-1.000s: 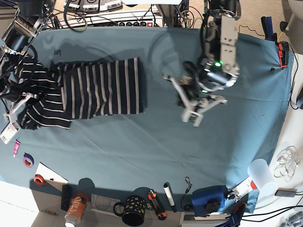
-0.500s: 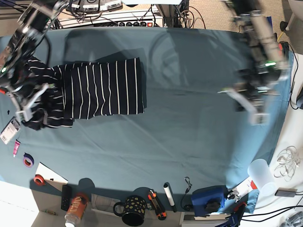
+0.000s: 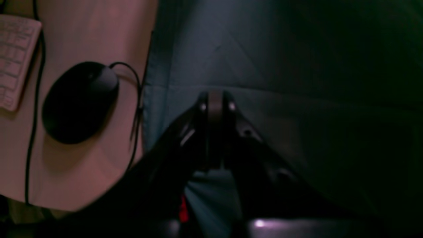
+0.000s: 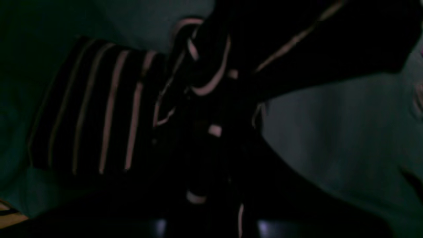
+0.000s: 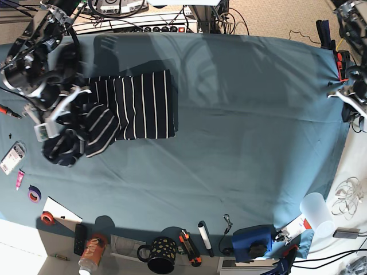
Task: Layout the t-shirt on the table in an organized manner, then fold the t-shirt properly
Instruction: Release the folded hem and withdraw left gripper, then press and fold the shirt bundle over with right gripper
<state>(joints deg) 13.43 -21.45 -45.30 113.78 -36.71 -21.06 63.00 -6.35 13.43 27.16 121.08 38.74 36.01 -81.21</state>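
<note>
T-shirt (image 5: 135, 106): upper left of table (image 5: 241, 126), right part flat, left end bunched and lifted. Right gripper (image 5: 54, 114): clamped on the bunched cloth. Left gripper (image 3: 214, 102): jaws together, empty, at the table's right edge beside a mouse (image 3: 79, 100).

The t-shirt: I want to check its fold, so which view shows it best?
The base view: the whole t-shirt shows on the table, one end bunched at the right gripper. The right wrist view shows dim stripes; the left wrist view shows none.
</note>
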